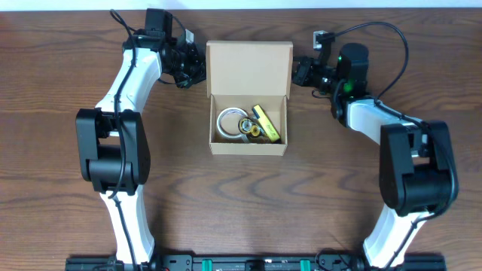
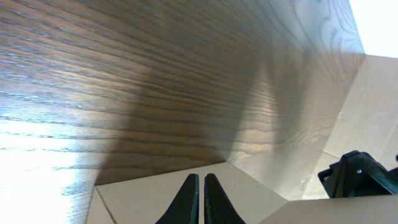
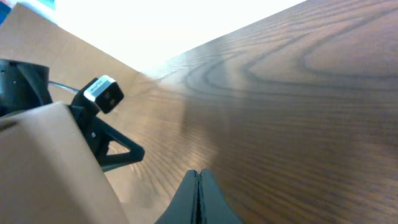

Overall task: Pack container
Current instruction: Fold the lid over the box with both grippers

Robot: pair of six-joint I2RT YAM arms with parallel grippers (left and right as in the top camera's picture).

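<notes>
The cardboard box sits mid-table, flap lid open toward the far side, and the left gripper and right gripper flanking that lid (both pinched together, empty) could shove the box askew by pressing unevenly

Matt cardboard on smooth, softly shining wood grain.

The dark brown wood-grain surface looks smooth with a low sheen, glaring pale toward 9 o'clock in the left wrist view. The tan rectangular cardboard container is plain, matt paperboard. Inside it, a white tape roll looks glossy; the yellow item at its 3 o'clock shines slightly. The left tool and right tool show matt black plastic.
</notes>
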